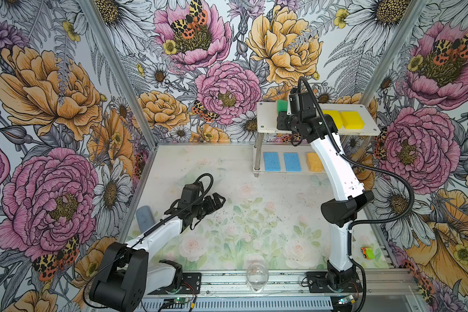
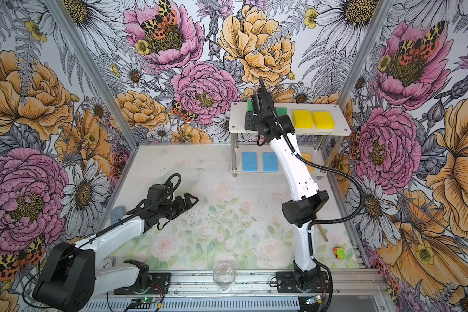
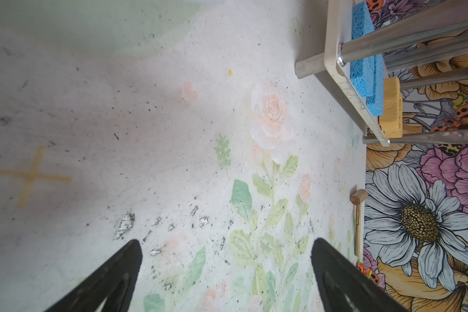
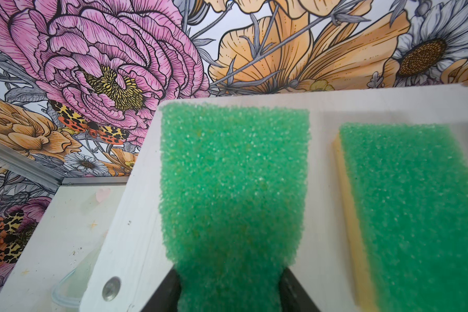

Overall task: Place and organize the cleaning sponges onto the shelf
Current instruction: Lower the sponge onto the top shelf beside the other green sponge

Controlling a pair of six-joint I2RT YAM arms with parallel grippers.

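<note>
The shelf (image 1: 265, 118) stands at the back right. My right gripper (image 4: 229, 281) is shut on a green-topped sponge (image 4: 233, 189), squeezing its near end at the left end of the top board (image 4: 135, 189). I cannot tell whether the sponge touches the board. A second green-topped sponge (image 4: 416, 210) lies beside it, then two bright yellow sponges (image 1: 351, 119). On the lower board lie two blue sponges (image 1: 271, 161) and an orange-yellow one (image 1: 314, 162), partly hidden by the right arm. My left gripper (image 1: 219, 200) hangs open and empty over the table's middle left.
A grey-blue cylinder (image 1: 144, 216) stands by the left wall behind the left arm. A clear glass (image 1: 257, 277) sits at the front edge. A small toy car (image 1: 367, 252) and a wooden mallet (image 3: 358, 216) lie along the right wall.
</note>
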